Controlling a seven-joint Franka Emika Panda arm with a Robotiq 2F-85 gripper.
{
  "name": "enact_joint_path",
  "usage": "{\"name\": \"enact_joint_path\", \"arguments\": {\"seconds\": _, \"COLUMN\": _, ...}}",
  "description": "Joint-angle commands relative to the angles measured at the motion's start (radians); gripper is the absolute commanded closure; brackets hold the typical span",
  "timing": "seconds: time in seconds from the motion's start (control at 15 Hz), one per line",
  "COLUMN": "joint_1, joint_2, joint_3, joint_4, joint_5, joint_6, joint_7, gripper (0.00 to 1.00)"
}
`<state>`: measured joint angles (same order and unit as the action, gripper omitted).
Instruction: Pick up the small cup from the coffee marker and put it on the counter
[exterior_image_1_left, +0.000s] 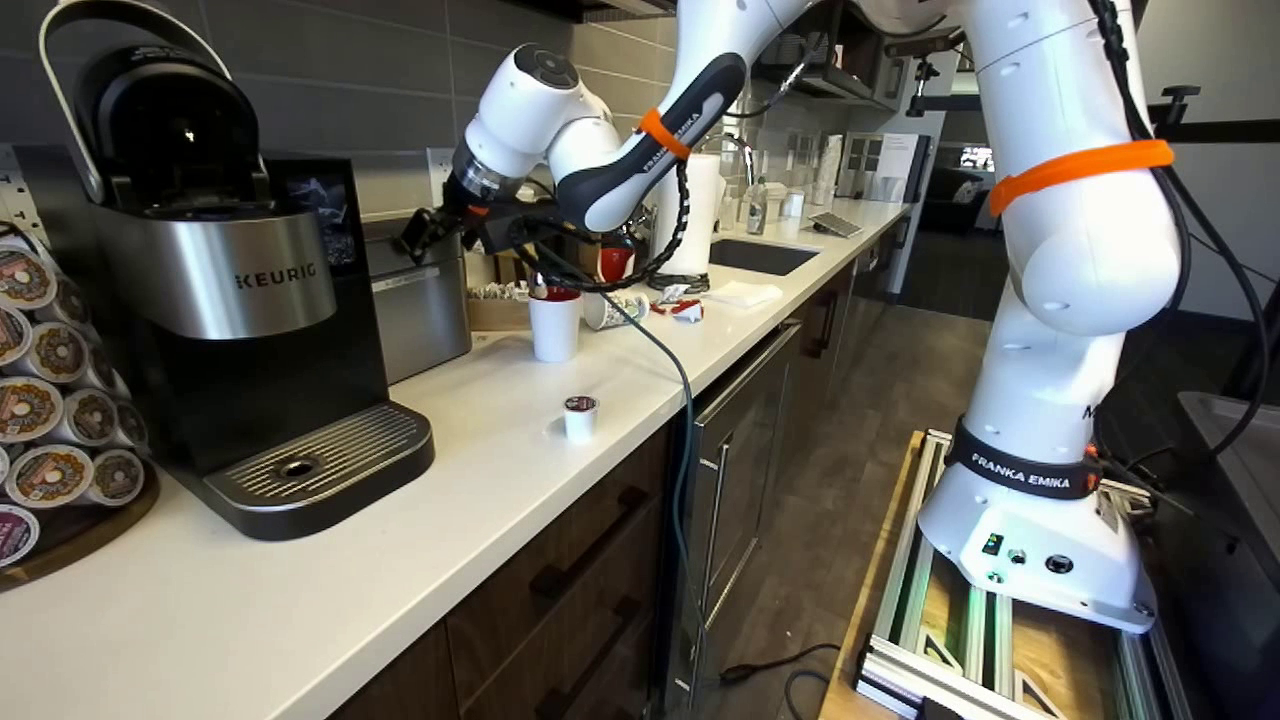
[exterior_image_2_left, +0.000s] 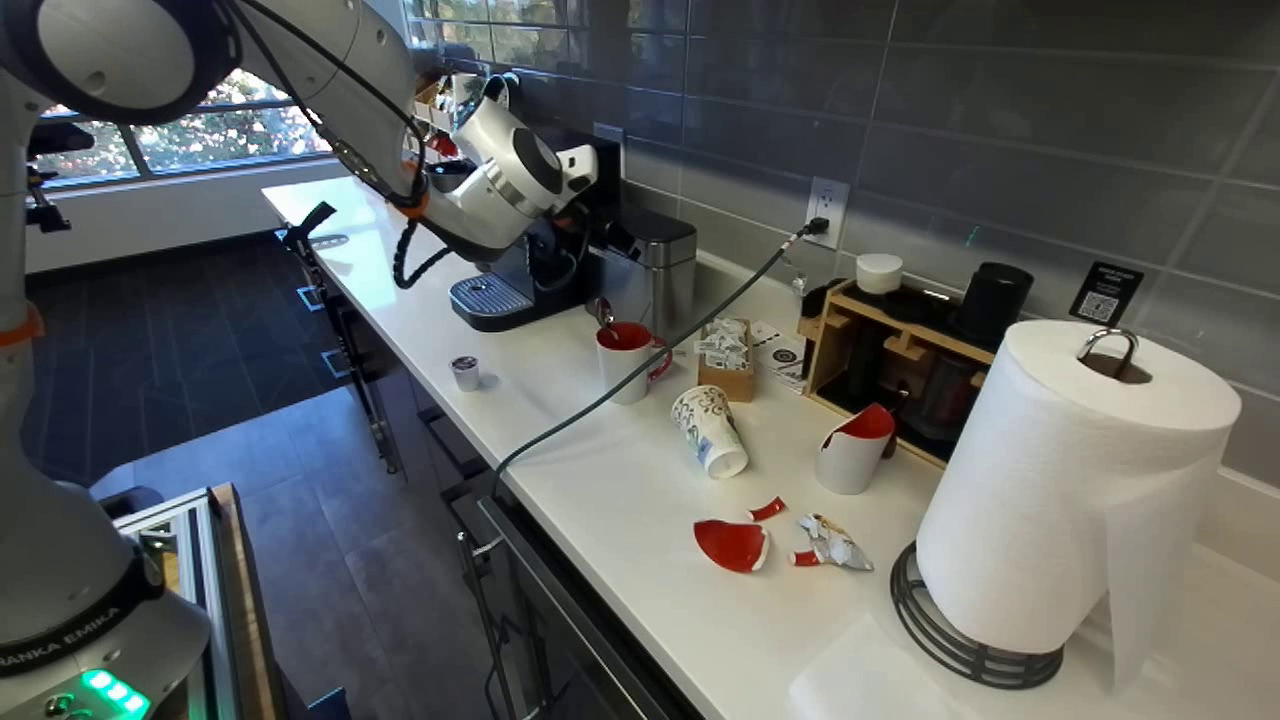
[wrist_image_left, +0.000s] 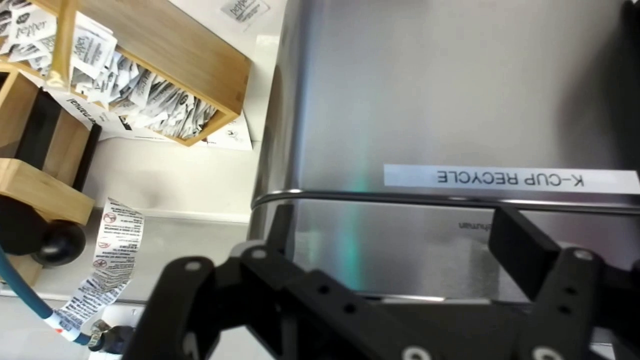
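Off-white counter (exterior_image_1_left: 470, 490): long, back edge along the tiled wall (exterior_image_2_left: 780, 100), front edge over dark cabinets (exterior_image_1_left: 520, 640). Franka arm (exterior_image_1_left: 1090, 250) stands off the front edge, reaching across it toward the wall. Coffee machine (exterior_image_1_left: 250, 285), black and silver, at the back edge, black head (exterior_image_1_left: 185, 120) lifted, drip tray (exterior_image_1_left: 340, 462) sticking out toward the front edge. Grey bin (wrist_image_left: 440, 110) beside it, same edge, labelled K-CUP RECYCLE. Gripper (wrist_image_left: 395, 232) is up in the air in front of that bin, fingers (wrist_image_left: 520, 250) spread, nothing between them; can't tell if the tips touch the bin. Red-lined white mug (exterior_image_1_left: 555, 330) upright past the bin, patterned paper cup (exterior_image_2_left: 708, 430) on its side near it. Last and tiniest, the small cup (exterior_image_1_left: 580, 422): whitish, dark top, upright on the counter near the front edge, off the drip tray, well apart from the gripper. I see it standing there in both exterior views.

Step in hand, my call: put-down looks done, only the retreat left. Next move needs no grasp. With fingers spread, I'd lift away from the bin first, then draw back over the front edge, high enough that nothing clips the mug or the small cup. The small cup stands close to that edge, so a light knock could send it over. Re-pick seems uncalled for; task just says counter.
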<state>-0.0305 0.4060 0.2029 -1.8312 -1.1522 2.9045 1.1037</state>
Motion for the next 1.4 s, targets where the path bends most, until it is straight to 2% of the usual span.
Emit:
{"name": "enact_joint_path", "arguments": {"seconds": 0.0, "joint_1": -0.004, "joint_2": -0.004, "joint_3": 0.005, "joint_4": 0.012, "joint_5": 0.019, "joint_6": -0.012, "joint_7": -0.007, "gripper": 0.00}}
{"name": "enact_joint_path", "arguments": {"seconds": 1.0, "joint_1": 0.000, "joint_2": -0.063, "joint_3": -0.008, "joint_4": 0.042, "joint_5": 0.002, "joint_6": -0.006, "joint_7": 0.030, "gripper": 0.00}}
{"name": "enact_joint_path", "arguments": {"seconds": 1.33, "joint_1": 0.021, "joint_2": -0.026, "joint_3": -0.008, "joint_4": 0.142, "joint_5": -0.003, "joint_6": -0.038, "joint_7": 0.036, "gripper": 0.00}}
